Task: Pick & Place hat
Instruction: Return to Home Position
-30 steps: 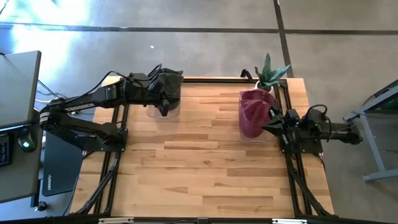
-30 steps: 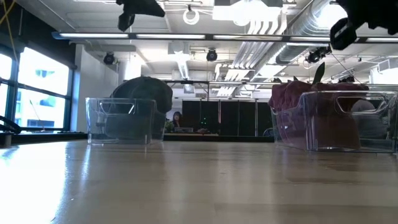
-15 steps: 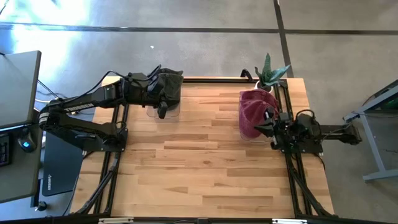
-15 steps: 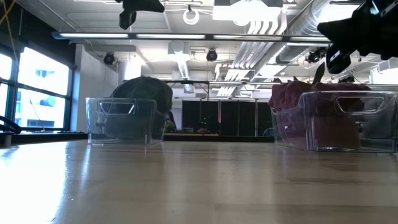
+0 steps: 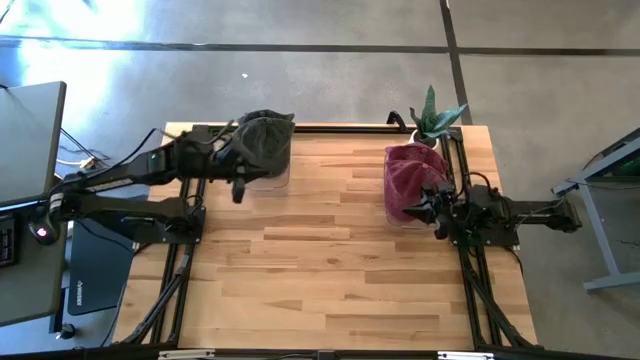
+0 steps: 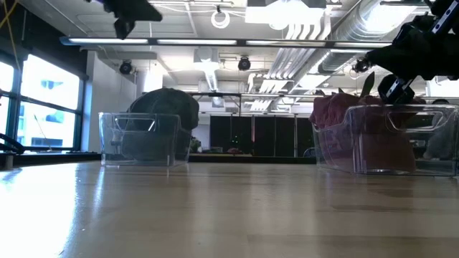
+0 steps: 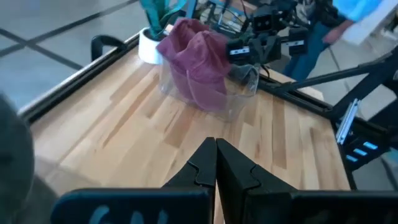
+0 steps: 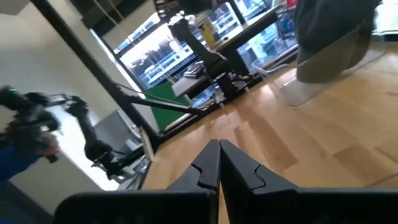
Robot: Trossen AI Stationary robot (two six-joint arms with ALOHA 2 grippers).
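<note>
A dark grey hat [image 5: 266, 143] sits in a clear bin [image 6: 140, 138] at the table's far left. A maroon hat [image 5: 405, 180] sits in a second clear bin [image 6: 384, 140] at the far right; it also shows in the left wrist view [image 7: 198, 55]. My left gripper [image 5: 237, 187] is shut and empty, up in the air just to the left of the grey hat's bin. My right gripper [image 5: 432, 207] is shut and empty, at the right side of the maroon hat's bin, above its rim in the low view [image 6: 394, 84].
A potted plant [image 5: 435, 118] stands at the far right corner behind the maroon hat's bin. The wooden table top [image 5: 320, 260] lies bare in the middle and near the front. A desk with a monitor [image 5: 25, 150] stands beyond the left edge.
My left gripper has gone toward the table's left edge, away from the grey hat's bin, staying high. My right gripper has come down and a little toward the maroon hat's bin. Both hats have stayed in their bins.
</note>
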